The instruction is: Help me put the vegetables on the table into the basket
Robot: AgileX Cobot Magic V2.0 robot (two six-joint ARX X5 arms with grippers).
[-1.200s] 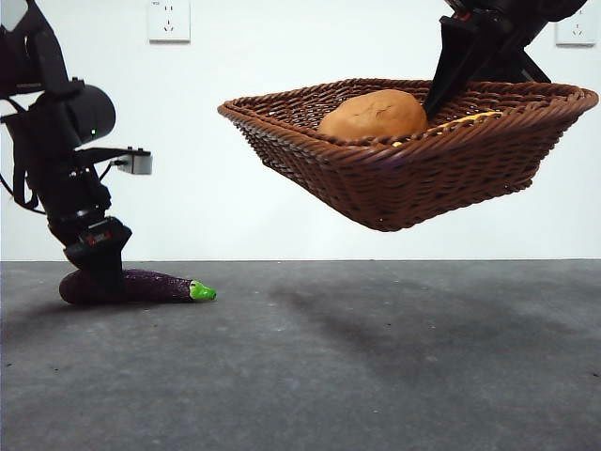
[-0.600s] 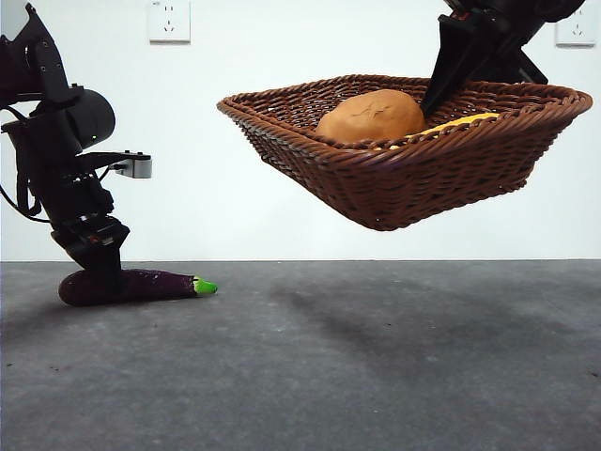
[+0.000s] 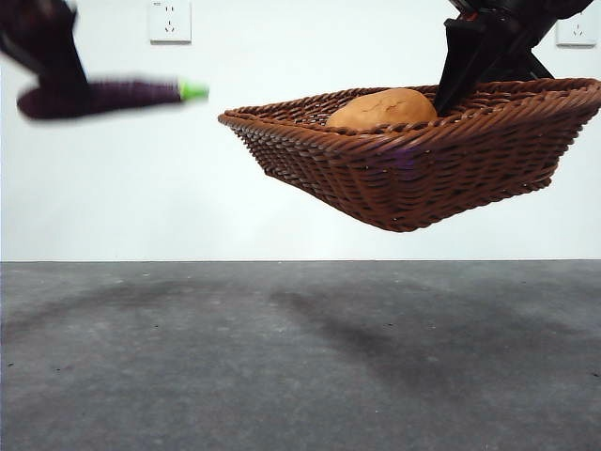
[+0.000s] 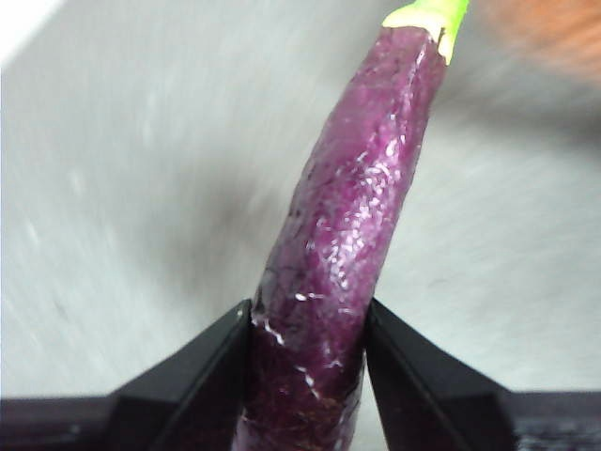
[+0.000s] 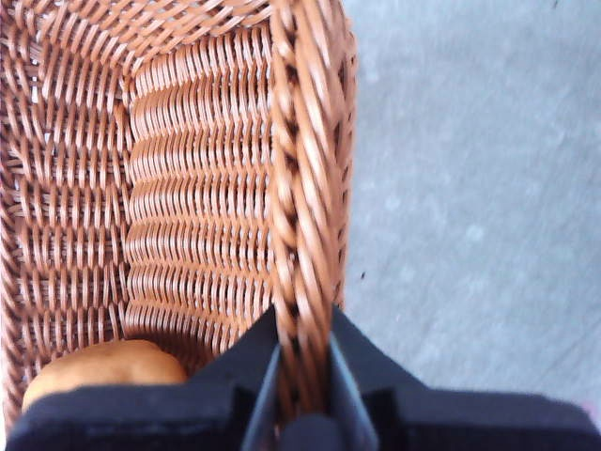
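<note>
High above the table [image 3: 300,357], at about ten o'clock in the front view, the eggplant [image 3: 103,96] is being held in the air by the left gripper [image 4: 308,324]. Its green stem is pointing toward the basket [image 3: 423,178], and it is blurred in this view. In the left wrist view the jaws are being pressed against both sides of the purple body near its thick end, with the stem end far from them.

At about two o'clock in the front view, the basket is being held clear of the table, a little tilted, by the right gripper [image 5: 302,366]. In the right wrist view the jaws are being closed narrowly on the braided rim, one inside and one outside. The potato [image 3: 383,108] is lying inside the basket, near the gripper.
</note>
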